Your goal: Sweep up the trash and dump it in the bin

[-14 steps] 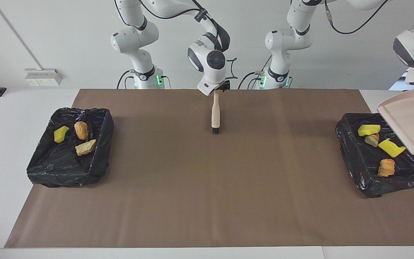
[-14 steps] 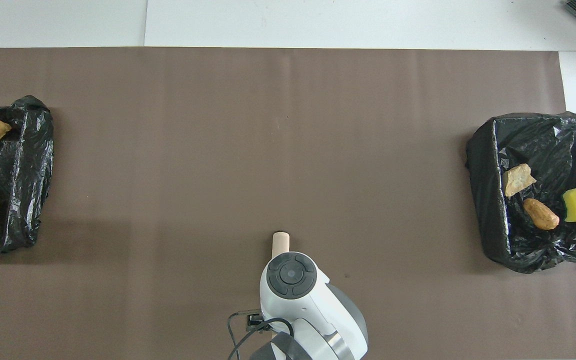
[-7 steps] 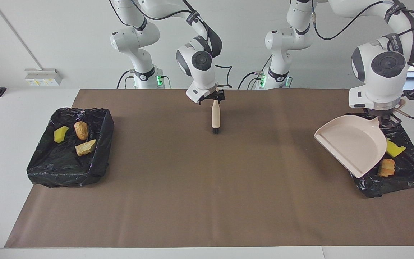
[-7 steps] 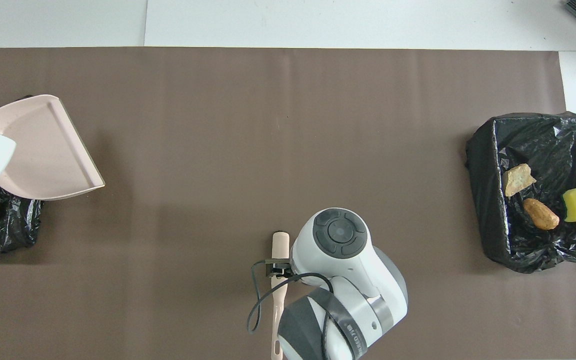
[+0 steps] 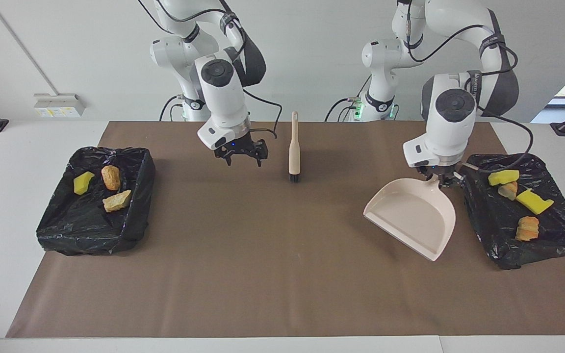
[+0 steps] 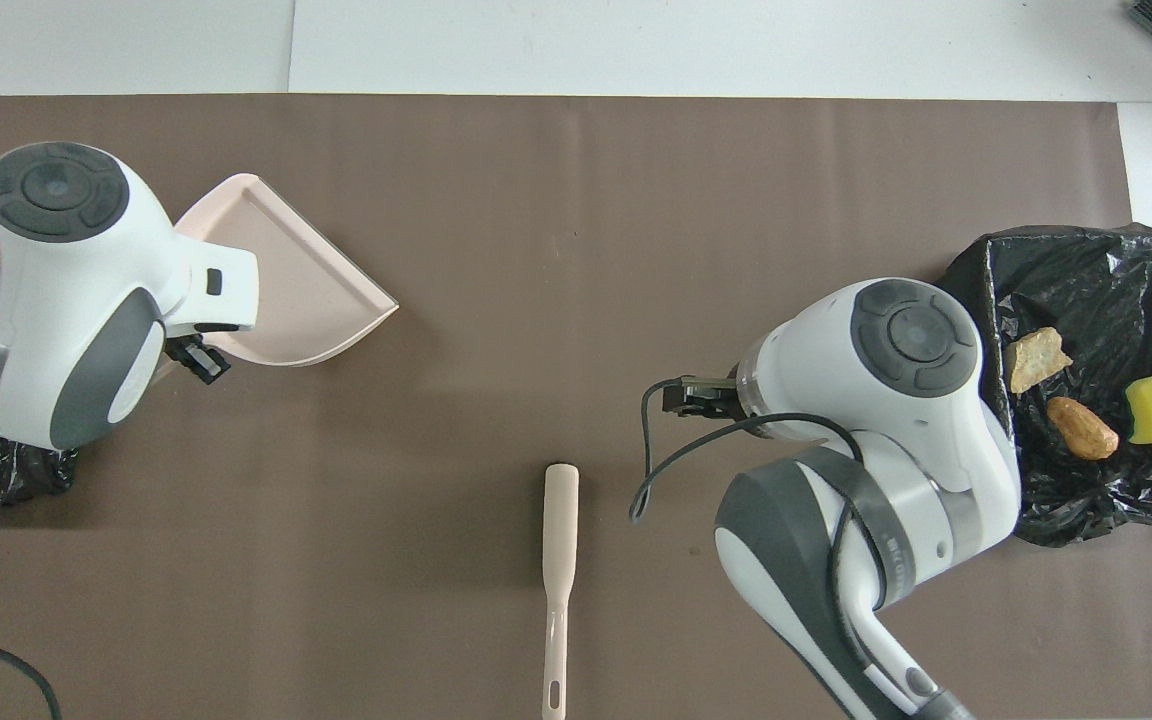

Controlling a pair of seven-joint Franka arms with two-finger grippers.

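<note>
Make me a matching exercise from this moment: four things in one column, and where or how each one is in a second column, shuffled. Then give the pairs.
Things
1. beige-handled brush with black bristles
2. pale pink plastic dustpan
3. right gripper
4. golden-brown bread-like chunk

Places or states
A. held by its handle in the shut left gripper
B. lying alone on the brown mat, nothing gripping it
C. inside the black-lined bin at the right arm's end of the table
D. open and empty, up over the mat beside the brush

Pairs: 1-B, 2-A, 3-D, 4-C
</note>
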